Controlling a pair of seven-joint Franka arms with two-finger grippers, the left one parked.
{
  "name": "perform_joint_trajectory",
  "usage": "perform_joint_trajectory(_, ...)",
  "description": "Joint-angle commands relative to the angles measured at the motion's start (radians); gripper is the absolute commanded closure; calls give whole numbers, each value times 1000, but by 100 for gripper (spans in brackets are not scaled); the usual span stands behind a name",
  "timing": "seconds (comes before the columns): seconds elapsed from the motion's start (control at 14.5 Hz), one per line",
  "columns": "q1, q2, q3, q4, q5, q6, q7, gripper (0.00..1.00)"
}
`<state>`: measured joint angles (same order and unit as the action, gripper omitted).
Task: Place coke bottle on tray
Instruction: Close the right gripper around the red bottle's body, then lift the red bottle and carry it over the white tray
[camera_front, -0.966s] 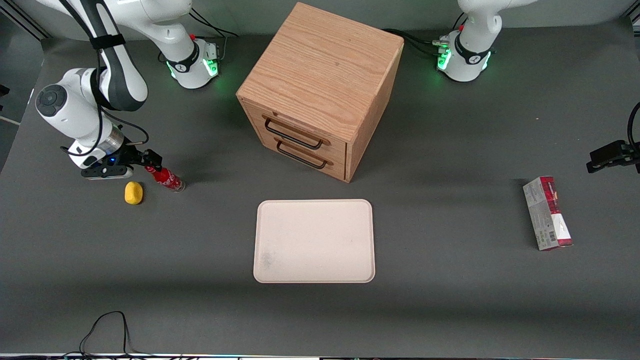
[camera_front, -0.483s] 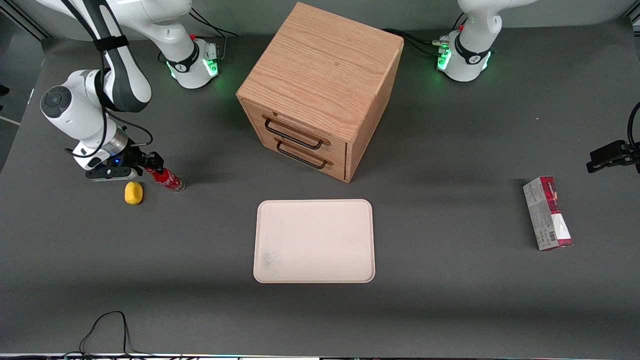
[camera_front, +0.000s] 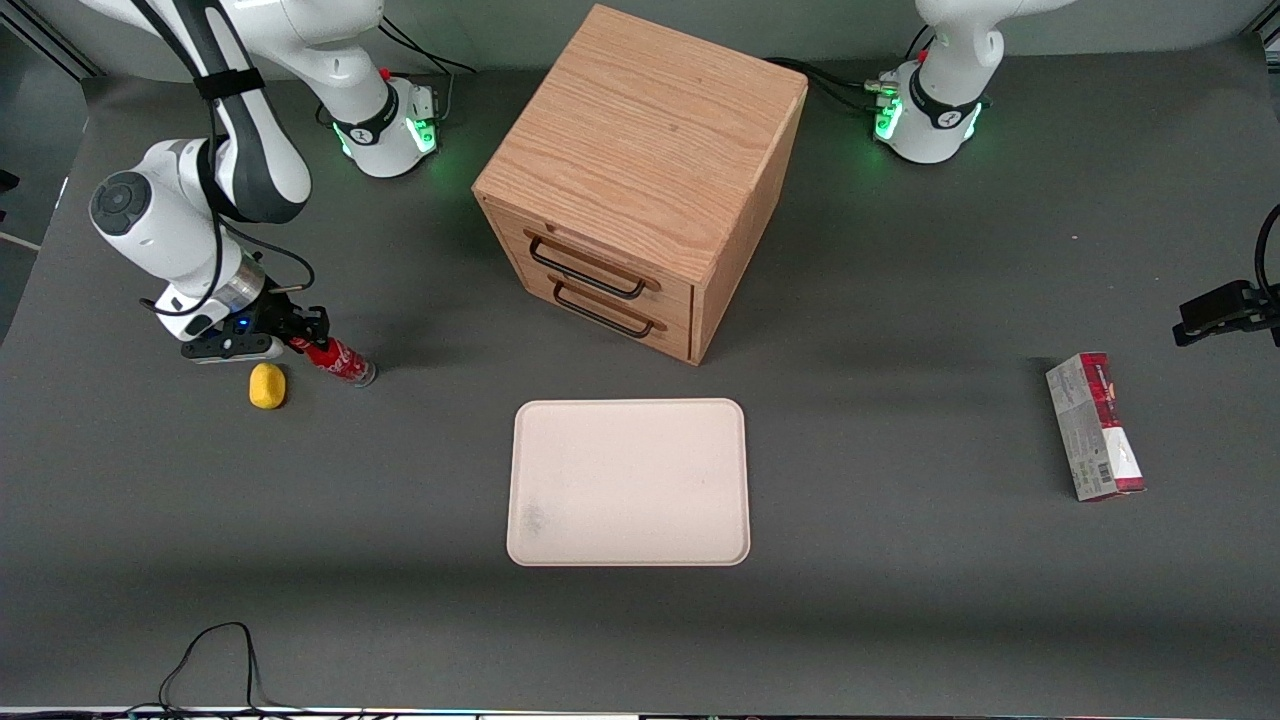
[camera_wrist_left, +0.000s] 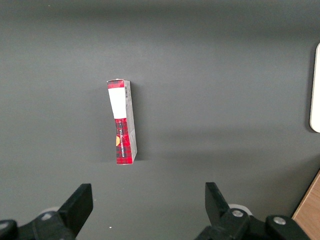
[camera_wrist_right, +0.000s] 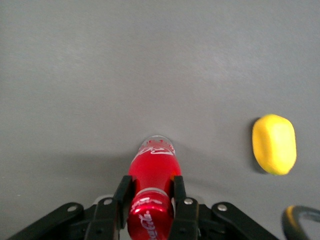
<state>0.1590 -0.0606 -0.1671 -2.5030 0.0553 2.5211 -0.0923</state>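
A wooden drawer cabinet with 2 dark handles is standing mid-table, turned at an angle. A yellow lump is lying toward the working arm's end of the table, while a red-and-grey carton is lying flat toward the parked arm's end

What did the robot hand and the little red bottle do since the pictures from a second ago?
The gripper, shut on the coke bottle near its cap, shifted a little toward the wooden cabinet, and the bottle went along with it, its base moving slightly the same way. It is not on the tray yet. The yellow lump, the tray, the cabinet and the carton stayed where they were.
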Motion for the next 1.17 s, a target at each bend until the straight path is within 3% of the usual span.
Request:
perform_joint_trajectory(0.0, 4, -36, 20, 116, 31, -156, -15, 100)
perform_joint_trajectory(0.28, 2, -6, 46, 511, 29, -612, -15, 100)
perform_joint_trajectory(0.55, 2, 125, 96, 888, 8, -865, -11, 100)
perform_joint_trajectory(0.69, 2, 212, 139, 1071, 0, -967, 43, 100)
perform_joint_trajectory(0.83, 2, 298, 216, 1224, -66, -1031, 95, 100)
perform_joint_trajectory(0.97, 2, 376, 329, 1320, -126, -1047, 170, 100)
perform_joint_trajectory(1.1, 4, 468, 421, 1387, -138, -1023, 276, 100)
